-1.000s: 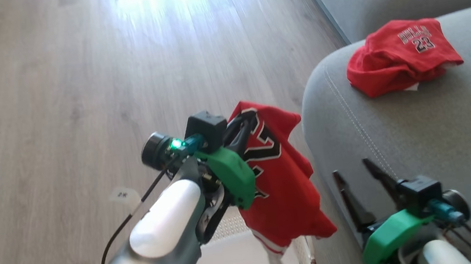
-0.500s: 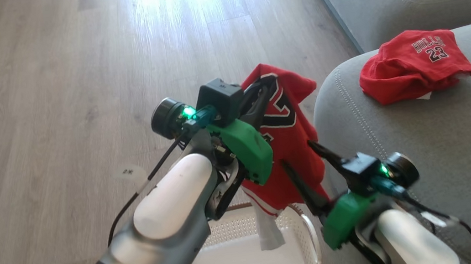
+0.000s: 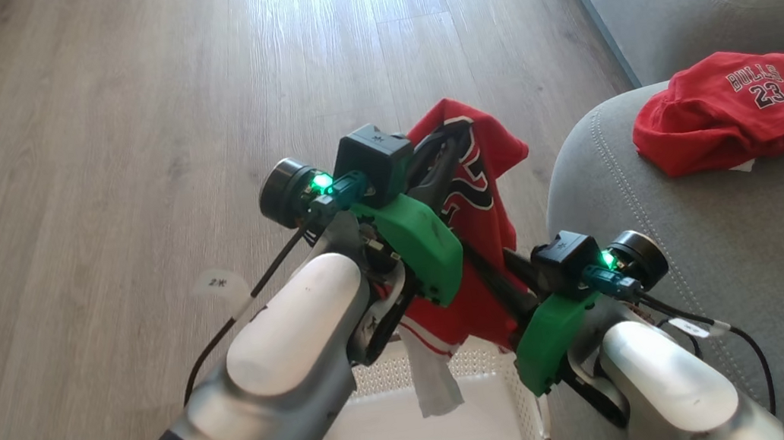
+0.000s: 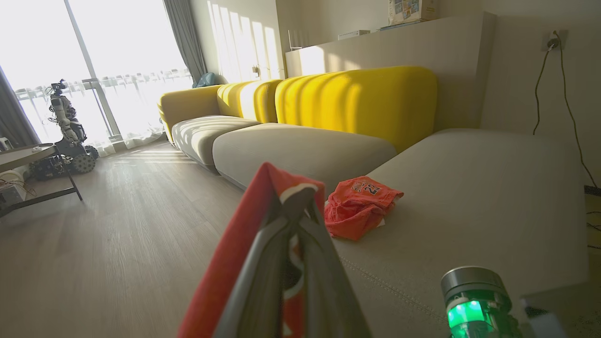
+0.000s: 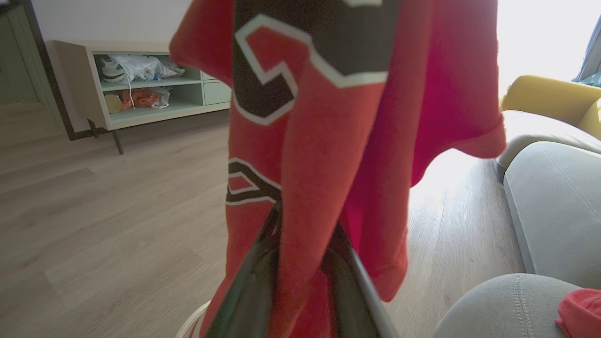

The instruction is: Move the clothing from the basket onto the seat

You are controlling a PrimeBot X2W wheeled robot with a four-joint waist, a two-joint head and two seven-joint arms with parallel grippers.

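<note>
Wood floor beside grey seat (image 3: pixel 751 261): left gripper (image 3: pixel 451 146) clamped on the hanging "23" jersey (image 3: pixel 492 225) above the basket (image 3: pixel 539 422); right gripper (image 5: pixel 307 220) straddles a fold (closure unclear). Lift clear of the cushion edge, then lay it beside the "BULLS 23" garment (image 3: pixel 730 111).

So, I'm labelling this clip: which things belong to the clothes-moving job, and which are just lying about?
Job: red jersey with a large 23, held in the left gripper; crumpled red "BULLS 23" garment; cream perforated plastic basket; grey fabric seat cushion; right gripper.
Lying about: yellow sofa backrests; pale wooden shelf unit; wheeled robot by the window; small paper label on the left arm's cable.
</note>
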